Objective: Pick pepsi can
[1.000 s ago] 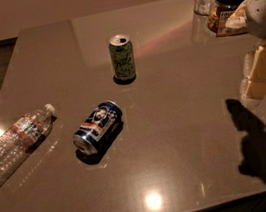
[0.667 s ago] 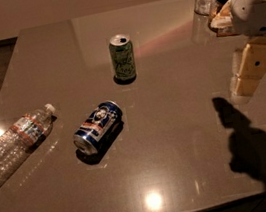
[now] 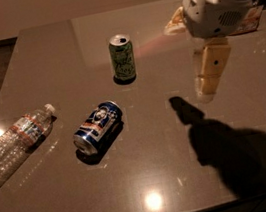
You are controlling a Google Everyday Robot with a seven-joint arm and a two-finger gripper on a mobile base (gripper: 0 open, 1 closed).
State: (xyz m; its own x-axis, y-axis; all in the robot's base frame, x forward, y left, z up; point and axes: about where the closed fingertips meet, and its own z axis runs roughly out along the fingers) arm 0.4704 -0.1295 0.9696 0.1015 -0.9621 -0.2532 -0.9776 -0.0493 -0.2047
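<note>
The pepsi can is blue with white and red markings. It lies on its side on the grey table, left of centre, with its silver end toward the front left. My gripper hangs from the white arm at the upper right and points down above the table. It is well to the right of the can and apart from it. It holds nothing that I can see.
A green can stands upright behind the pepsi can. A clear plastic bottle lies on its side at the left. A packet lies at the back right, partly hidden by the arm. The arm's shadow falls front right.
The arm and gripper have moved left, closer to the middle of the table. The cans and the bottle have not moved.
</note>
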